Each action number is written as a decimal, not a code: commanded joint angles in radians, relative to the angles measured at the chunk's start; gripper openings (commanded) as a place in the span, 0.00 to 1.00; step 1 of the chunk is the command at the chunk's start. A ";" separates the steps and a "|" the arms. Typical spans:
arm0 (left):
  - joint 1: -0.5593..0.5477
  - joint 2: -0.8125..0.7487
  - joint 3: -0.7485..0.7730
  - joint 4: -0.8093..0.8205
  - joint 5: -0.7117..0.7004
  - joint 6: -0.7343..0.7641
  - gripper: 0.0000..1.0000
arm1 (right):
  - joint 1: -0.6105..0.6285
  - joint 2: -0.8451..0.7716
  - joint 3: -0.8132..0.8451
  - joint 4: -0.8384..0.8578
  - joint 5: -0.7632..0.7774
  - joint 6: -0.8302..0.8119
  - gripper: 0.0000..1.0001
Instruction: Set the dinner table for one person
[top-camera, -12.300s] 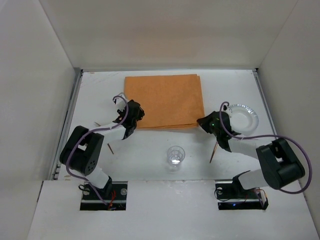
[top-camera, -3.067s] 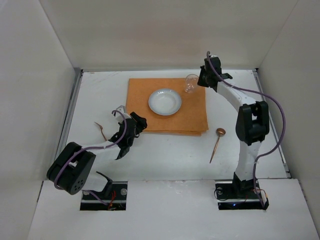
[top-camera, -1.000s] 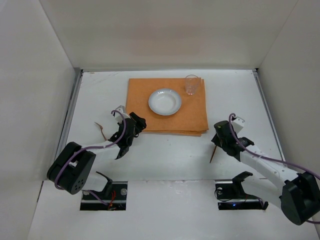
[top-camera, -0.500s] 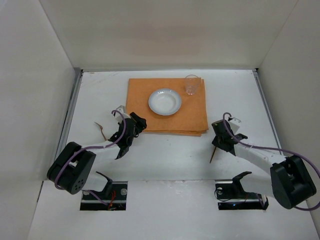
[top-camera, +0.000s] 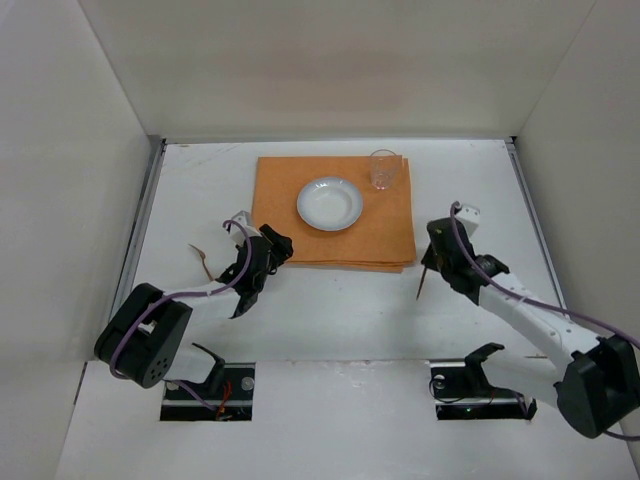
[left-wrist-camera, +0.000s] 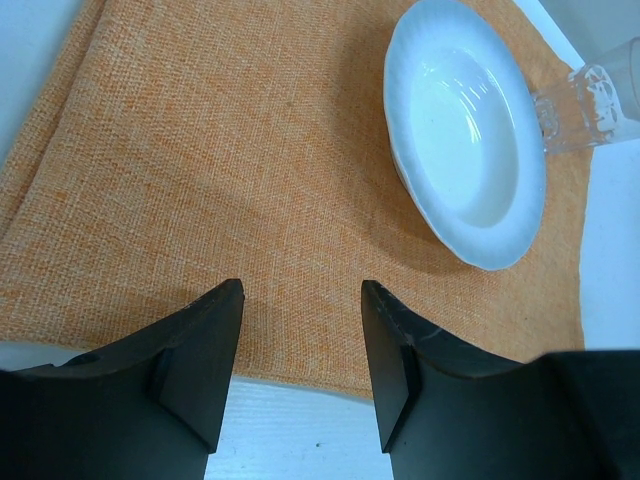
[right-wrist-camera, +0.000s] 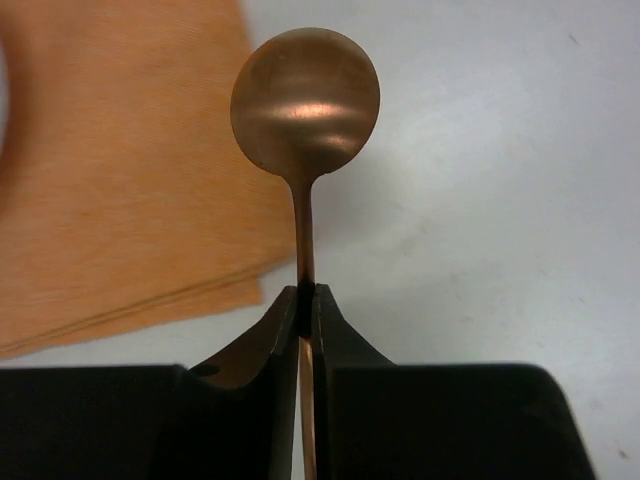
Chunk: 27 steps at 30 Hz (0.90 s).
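The dinner table (top-camera: 330, 310) carries an orange cloth (top-camera: 335, 215) with a white plate (top-camera: 329, 203) on it and a clear glass (top-camera: 382, 169) at its far right corner. My right gripper (top-camera: 437, 262) is just off the cloth's near right corner. In the right wrist view this gripper (right-wrist-camera: 307, 295) is shut on the thin handle of a copper spoon (right-wrist-camera: 305, 100), whose bowl points ahead over the table beside the cloth (right-wrist-camera: 120, 180). My left gripper (left-wrist-camera: 300, 300) stands open and holds nothing at the cloth's near left edge, with the plate (left-wrist-camera: 465, 130) ahead of it.
A thin copper utensil (top-camera: 203, 260) lies on the table left of my left arm. Grey rails (top-camera: 140, 240) run along the table's sides, and white walls enclose it. The glass (left-wrist-camera: 590, 100) shows at the right edge of the left wrist view.
My right gripper has shut on the spoon's handle and shifted with it up towards the cloth's corner. The left arm has moved a little.
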 joint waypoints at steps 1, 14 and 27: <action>0.007 0.008 0.016 0.028 0.009 -0.008 0.48 | 0.060 0.086 0.139 0.168 -0.036 -0.138 0.09; 0.016 -0.018 0.005 0.023 -0.002 0.000 0.48 | 0.022 0.641 0.516 0.324 -0.251 -0.282 0.10; 0.001 -0.015 0.013 0.019 -0.020 0.018 0.48 | -0.023 0.763 0.497 0.367 -0.262 -0.206 0.24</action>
